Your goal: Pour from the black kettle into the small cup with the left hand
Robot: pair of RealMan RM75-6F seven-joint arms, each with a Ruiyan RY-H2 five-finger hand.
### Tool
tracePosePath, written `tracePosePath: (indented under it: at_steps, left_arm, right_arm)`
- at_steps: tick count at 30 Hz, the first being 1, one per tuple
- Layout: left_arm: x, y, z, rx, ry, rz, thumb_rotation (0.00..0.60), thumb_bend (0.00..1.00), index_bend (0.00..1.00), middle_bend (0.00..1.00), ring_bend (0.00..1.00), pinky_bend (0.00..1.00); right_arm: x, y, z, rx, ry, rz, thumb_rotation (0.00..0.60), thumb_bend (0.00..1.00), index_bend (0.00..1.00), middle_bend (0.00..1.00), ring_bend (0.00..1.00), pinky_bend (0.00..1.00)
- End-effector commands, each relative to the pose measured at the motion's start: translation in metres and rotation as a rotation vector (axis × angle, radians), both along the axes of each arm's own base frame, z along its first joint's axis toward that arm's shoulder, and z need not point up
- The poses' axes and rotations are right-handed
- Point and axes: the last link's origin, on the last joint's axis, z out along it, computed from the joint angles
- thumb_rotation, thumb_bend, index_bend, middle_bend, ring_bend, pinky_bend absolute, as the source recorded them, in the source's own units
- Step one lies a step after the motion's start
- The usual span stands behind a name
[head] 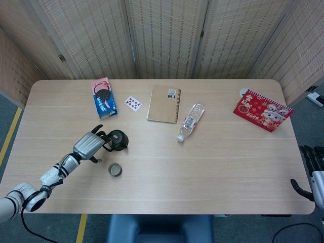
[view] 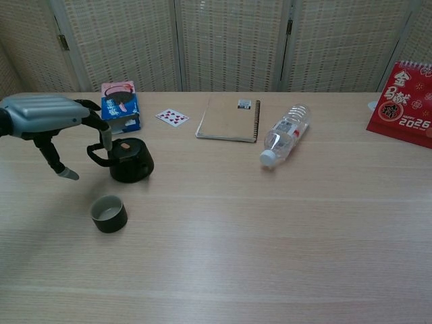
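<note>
From the head view, the table (head: 212, 167) holds many things. At the back lie a cookie pack (head: 103, 98), a playing card (head: 132, 103) and a brown notebook (head: 164, 104). A water bottle (head: 190, 122) lies on its side near the middle. A red calendar (head: 262, 110) sits far off to the right. The black kettle (head: 117, 140) stands on the left part of the table, and the small cup (head: 115, 169) stands just in front of it, a little apart. The left hand (head: 89, 146) is right beside the kettle's handle. Its fingers are spread and reach toward the handle, but it is hard to tell if they touch it. The right hand (head: 313, 167) hangs past the table's right edge, partly cut off, fingers loose and holding nothing.

From the chest view, the left hand (view: 48, 116) is up above the table, left of the kettle (view: 128, 160). One fingertip points down by the handle. The thumb hangs down, away from the kettle. The hand grips nothing. The cup (view: 109, 213) stands in front of the kettle, with nothing between them. The calendar (view: 403, 104) is cut off at the right edge. The right hand does not show here.
</note>
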Motion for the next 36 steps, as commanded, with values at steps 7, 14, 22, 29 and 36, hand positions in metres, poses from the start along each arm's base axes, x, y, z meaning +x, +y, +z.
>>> tracePosePath:
  at_steps: [7,14,22,29,36]
  left_arm:
    - [0.000,-0.001,-0.002,-0.013,0.000,0.017,0.600,0.17,0.38,0.40,0.26,0.00]
    - [0.001,-0.002,-0.006,-0.037,0.005,0.040,0.600,0.17,0.39,0.40,0.27,0.00]
    - [0.000,-0.002,-0.008,-0.049,0.017,0.050,0.600,0.17,0.39,0.40,0.27,0.00]
    - [-0.001,-0.002,-0.011,-0.062,0.026,0.055,0.600,0.17,0.39,0.41,0.27,0.00]
    - [-0.001,-0.002,-0.016,-0.079,0.034,0.071,0.600,0.17,0.40,0.42,0.28,0.00]
  right_arm:
    - [-0.001,0.000,-0.001,0.003,-0.003,-0.004,0.600,0.29,0.02,0.12,0.24,0.00]
    - [-0.003,0.000,-0.001,0.003,-0.005,-0.007,0.600,0.29,0.02,0.12,0.25,0.00]
    - [-0.005,0.001,-0.001,-0.001,-0.005,-0.012,0.600,0.29,0.02,0.12,0.25,0.00]
    - [-0.006,0.001,-0.001,-0.001,-0.007,-0.013,0.600,0.29,0.02,0.12,0.25,0.00]
    - [-0.006,0.001,-0.001,-0.003,-0.006,-0.015,0.600,0.29,0.02,0.12,0.25,0.00]
